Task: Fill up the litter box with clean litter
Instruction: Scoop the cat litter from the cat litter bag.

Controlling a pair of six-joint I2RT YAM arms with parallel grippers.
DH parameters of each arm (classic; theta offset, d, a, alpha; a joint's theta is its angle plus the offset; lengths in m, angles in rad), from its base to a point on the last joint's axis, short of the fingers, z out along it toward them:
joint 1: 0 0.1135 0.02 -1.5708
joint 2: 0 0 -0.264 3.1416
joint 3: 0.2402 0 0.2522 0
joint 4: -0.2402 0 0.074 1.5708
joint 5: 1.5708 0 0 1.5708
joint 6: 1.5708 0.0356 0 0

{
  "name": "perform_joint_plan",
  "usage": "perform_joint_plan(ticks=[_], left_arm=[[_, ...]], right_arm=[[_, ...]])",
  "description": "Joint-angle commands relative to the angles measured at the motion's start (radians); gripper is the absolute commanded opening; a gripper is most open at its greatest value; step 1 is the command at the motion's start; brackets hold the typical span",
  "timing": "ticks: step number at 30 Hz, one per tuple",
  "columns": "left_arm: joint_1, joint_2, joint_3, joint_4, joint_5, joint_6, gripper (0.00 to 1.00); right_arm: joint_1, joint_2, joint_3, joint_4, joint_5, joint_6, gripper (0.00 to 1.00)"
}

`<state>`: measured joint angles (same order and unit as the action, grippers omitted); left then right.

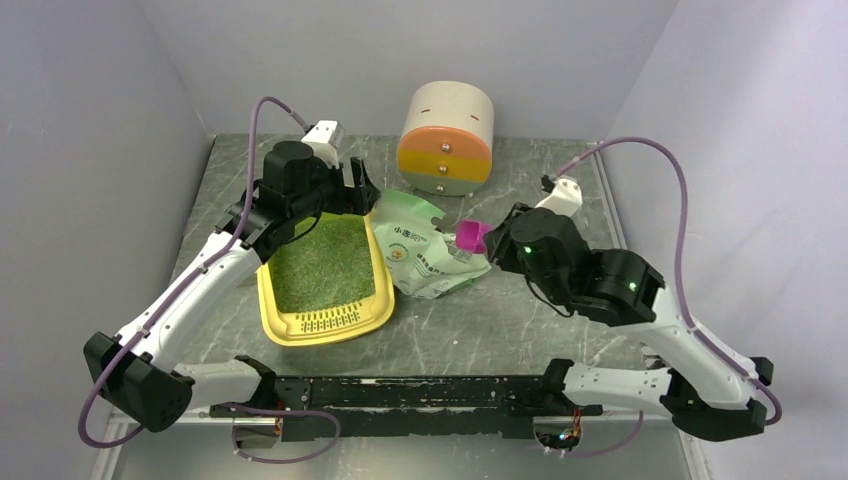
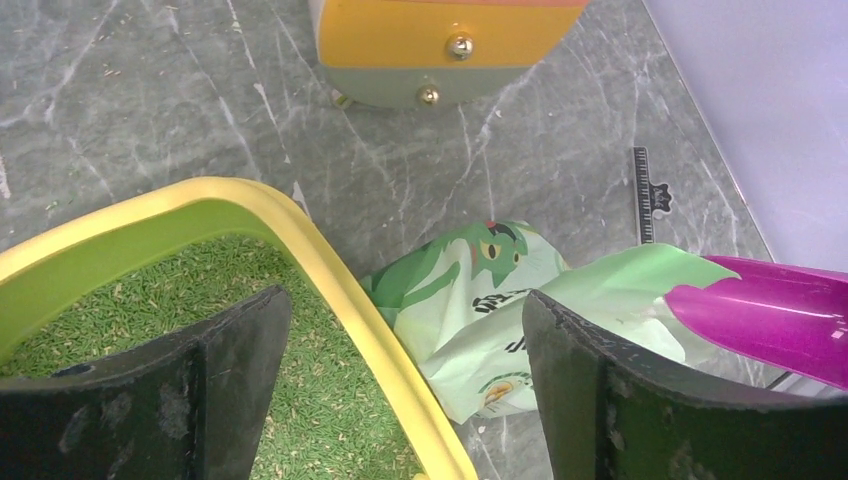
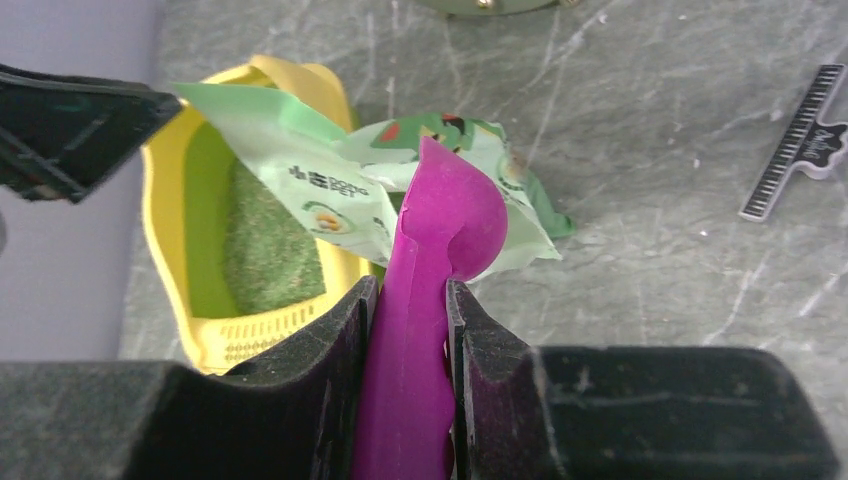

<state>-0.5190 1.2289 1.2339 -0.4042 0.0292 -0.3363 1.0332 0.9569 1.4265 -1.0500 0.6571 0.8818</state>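
The litter box (image 1: 326,326) sits on the surface (image 1: 480,330) left of centre, grille end toward the arm bases. Green-grey litter (image 1: 320,262) already covers its floor, so filling is judged well advanced. The right fingers (image 3: 320,370) pinch the handle of a magenta scoop (image 3: 445,215), with its bowl pointing forward over the crumpled green bag (image 1: 425,258). This grip appears meant to let the bowl dip into the bag and then swing across to the box. The left fingers (image 2: 230,370) are spread wide and hold nothing. One hangs over the litter and the other over the bag, with the box's right rim between them, probably to steady the box or catch the bag's mouth. The bag lies just beside the box's right wall, and its raised flap stands between scoop and box. The left arm crowds the far end. A round drawer cabinet (image 1: 447,138) stands behind, and a black clip (image 3: 800,140) lies off to the right, both well apart.
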Motion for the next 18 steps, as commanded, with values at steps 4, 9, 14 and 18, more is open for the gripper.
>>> perform_joint_plan(ticks=[4,9,14,18], left_arm=[[-0.004,0.014,0.016,0.039,0.090,0.030,0.89],[-0.004,0.024,0.005,0.066,0.143,0.030,0.89],[-0.004,0.023,0.000,0.079,0.169,0.030,0.89],[-0.004,0.023,0.001,0.067,0.178,0.053,0.89]], right_arm=[[-0.003,0.021,0.013,-0.062,0.061,0.002,0.00],[-0.002,0.018,0.002,-0.068,0.050,0.002,0.00],[-0.002,0.053,0.019,-0.066,0.032,-0.020,0.00],[-0.005,0.054,0.004,-0.035,0.007,-0.040,0.00]])
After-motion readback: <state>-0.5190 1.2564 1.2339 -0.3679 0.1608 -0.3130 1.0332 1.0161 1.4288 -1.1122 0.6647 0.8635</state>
